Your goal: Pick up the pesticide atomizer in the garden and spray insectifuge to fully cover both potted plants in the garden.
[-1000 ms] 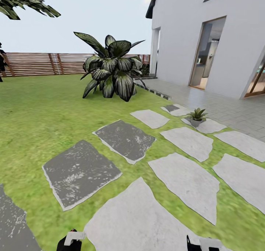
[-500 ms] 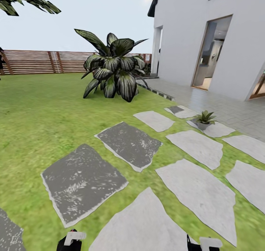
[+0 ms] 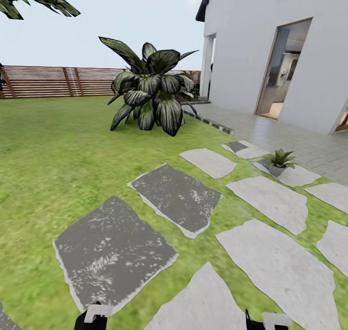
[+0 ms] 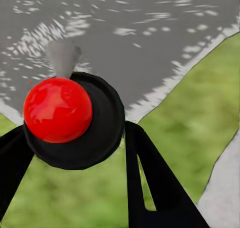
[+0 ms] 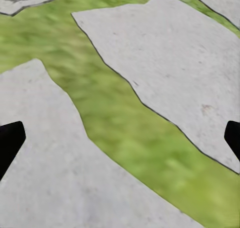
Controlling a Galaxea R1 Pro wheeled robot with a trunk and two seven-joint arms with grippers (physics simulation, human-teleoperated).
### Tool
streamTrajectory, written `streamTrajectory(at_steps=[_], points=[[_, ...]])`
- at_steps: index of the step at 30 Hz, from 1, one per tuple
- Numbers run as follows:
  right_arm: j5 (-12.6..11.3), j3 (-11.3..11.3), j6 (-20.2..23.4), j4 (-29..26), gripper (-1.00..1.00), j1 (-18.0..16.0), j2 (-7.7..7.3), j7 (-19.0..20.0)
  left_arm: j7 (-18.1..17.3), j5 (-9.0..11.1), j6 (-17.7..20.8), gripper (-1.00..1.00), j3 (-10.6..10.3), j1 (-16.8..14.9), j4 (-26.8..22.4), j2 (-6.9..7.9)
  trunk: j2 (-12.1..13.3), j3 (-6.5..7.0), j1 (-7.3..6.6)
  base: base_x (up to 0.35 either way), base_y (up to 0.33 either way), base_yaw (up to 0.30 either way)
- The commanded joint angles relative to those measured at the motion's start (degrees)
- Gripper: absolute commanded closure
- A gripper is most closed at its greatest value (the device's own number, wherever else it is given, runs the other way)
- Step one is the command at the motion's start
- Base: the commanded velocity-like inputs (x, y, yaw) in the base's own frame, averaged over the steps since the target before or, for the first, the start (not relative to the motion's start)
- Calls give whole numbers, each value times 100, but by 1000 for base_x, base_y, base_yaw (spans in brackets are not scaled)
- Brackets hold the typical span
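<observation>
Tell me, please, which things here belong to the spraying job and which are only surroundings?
Job:
- potted plant
- black object with red knob and grey nozzle between the left jaws, perhaps the atomizer; I cannot be sure

Surroundings:
- striped-leaf bush
- wooden fence
- house
- stepping stones

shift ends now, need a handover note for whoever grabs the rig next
Left tool: looks shut on a red-knobbed, black-capped sprayer, likely the pesticide atomizer.
Right tool: open, nothing between its fingers.
One potted plant stands on a stepping stone ahead to the right, beside the paved patio.
Done: pickup, apparently.
Left: drive up, spray this plant fully, then the second one.
</observation>
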Motion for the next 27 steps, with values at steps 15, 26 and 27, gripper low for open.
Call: streamTrajectory(at_steps=[15, 26, 27], points=[[61, -22, -13, 7, -100, -3, 1, -23, -13, -44, -18, 100, 25, -3, 6, 0, -2, -5, 2, 307, 202, 0], [61, -19, -12, 12, -100, -3, 2, -23, -12, -44, -18, 100, 25, -3, 13, 0, -2, -5, 2, 307, 202, 0], [61, -19, -12, 12, -100, -3, 1, -23, -12, -44, -18, 100, 25, -3, 13, 0, -2, -5, 2, 307, 202, 0]])
